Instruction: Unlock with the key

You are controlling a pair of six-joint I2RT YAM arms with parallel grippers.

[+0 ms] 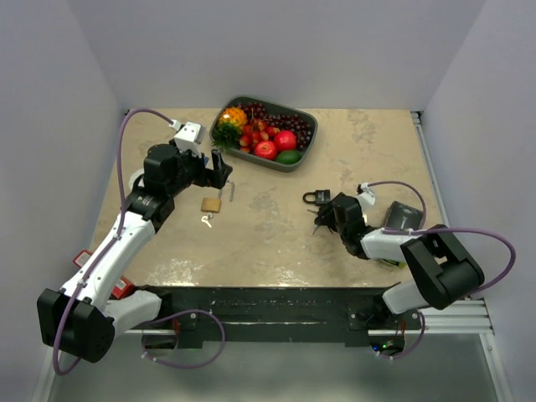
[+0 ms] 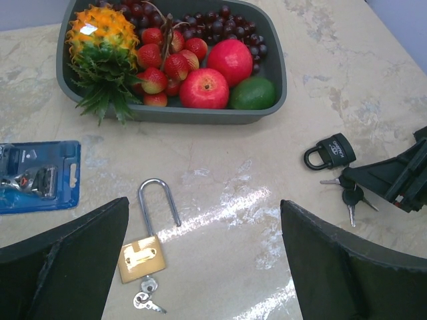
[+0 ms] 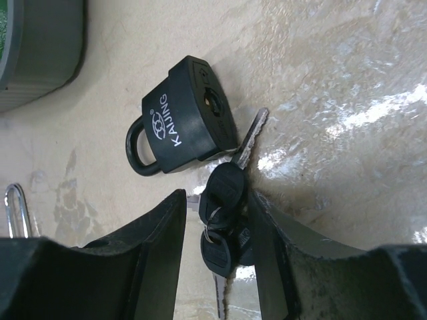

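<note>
While pale walls [image 1: 276, 50] enclose it, marbled tabletop [image 1: 268, 247] bears black padlock [image 1: 316, 198].

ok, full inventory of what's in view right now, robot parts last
black padlock: 1, black, on the table just ahead of the right gripper
black-headed keys: 1 bunch on a ring, black and silver, between the right gripper's fingers
brass padlock: 1, brass with a long silver shackle, ahead of the left gripper
small keys: 1 bunch, silver, at the brass padlock's base
tray: 1, grey, far side, middle
fruit: mixed orange, red, dark and green, in the tray
blister pack: 1, blue, left of the brass padlock
black box: 1, black, beside the right arm
table: 1, beige marbled
left gripper: 1, black, open wide, empty
right gripper: 1, black, open, straddling the keys
</note>
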